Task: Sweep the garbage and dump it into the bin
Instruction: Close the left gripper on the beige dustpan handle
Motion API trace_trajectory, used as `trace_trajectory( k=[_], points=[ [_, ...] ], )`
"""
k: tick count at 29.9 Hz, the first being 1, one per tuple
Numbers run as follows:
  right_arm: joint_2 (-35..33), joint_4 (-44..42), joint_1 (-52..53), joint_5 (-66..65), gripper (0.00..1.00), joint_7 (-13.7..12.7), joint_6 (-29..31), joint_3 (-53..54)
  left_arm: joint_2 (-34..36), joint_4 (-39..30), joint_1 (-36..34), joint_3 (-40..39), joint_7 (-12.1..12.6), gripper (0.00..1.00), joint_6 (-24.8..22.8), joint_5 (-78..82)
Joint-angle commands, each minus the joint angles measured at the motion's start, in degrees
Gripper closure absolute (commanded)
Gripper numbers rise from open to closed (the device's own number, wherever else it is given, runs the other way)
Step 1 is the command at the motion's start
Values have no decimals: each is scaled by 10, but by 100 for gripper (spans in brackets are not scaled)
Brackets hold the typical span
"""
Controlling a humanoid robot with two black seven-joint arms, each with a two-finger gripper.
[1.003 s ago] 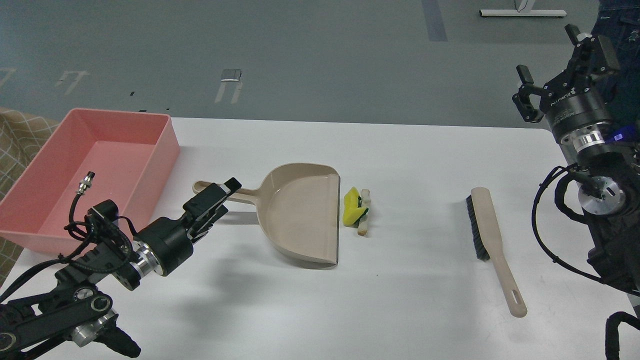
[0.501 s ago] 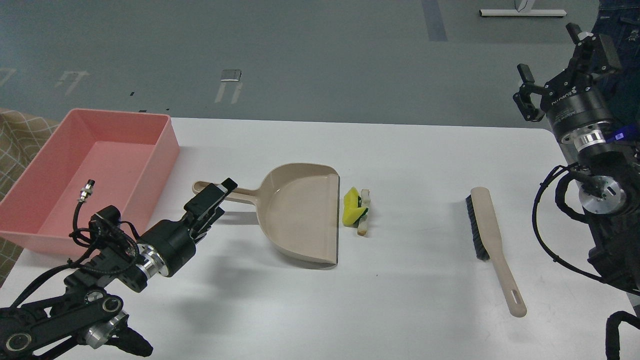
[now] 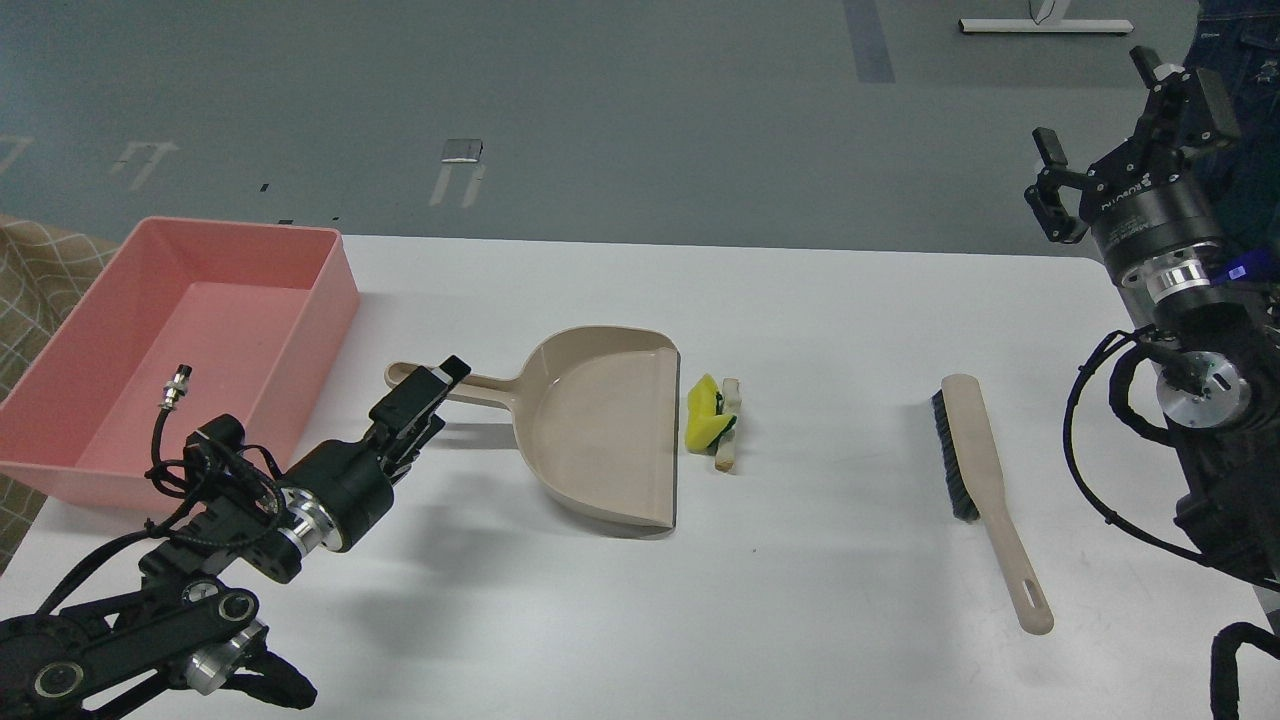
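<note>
The garbage lies mid-table: a bright yellow soft piece touching a pale bread-like wedge, just right of the open mouth of the beige dustpan. The salmon-pink bin stands at the far left and looks empty. My left gripper is at the end of the dustpan's handle, its fingers slightly apart, holding nothing. My right gripper is raised past the table's far right edge, wide open and empty. A beige hand brush with black bristles lies flat at the right.
The white table ends just beyond the bin at the back, with grey floor behind. A checked cloth shows at the far left. My right arm's cables hang over the table's right edge.
My left gripper has drawn back slightly to the left along the dustpan handle and its arm has sunk a little. The right gripper has barely moved. Nothing on the table has shifted.
</note>
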Motion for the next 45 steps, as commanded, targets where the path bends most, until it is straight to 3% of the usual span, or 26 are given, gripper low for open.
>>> trace_trajectory(
  k=[1, 32, 36, 45],
  points=[
    [-1, 0, 1, 0, 0, 0, 0, 0, -8, 12, 0, 0, -1, 2, 1, 0],
    [1, 0, 0, 0, 0, 0, -1, 0, -56, 103, -18, 0, 1, 2, 20, 0],
    [0, 0, -1, 0, 0, 0, -1, 0, -57, 110, -19, 0, 18, 3, 21, 0],
    [1, 0, -1, 0, 0, 0, -1, -1, -89, 140, -41, 0, 21, 4, 22, 0]
  ],
)
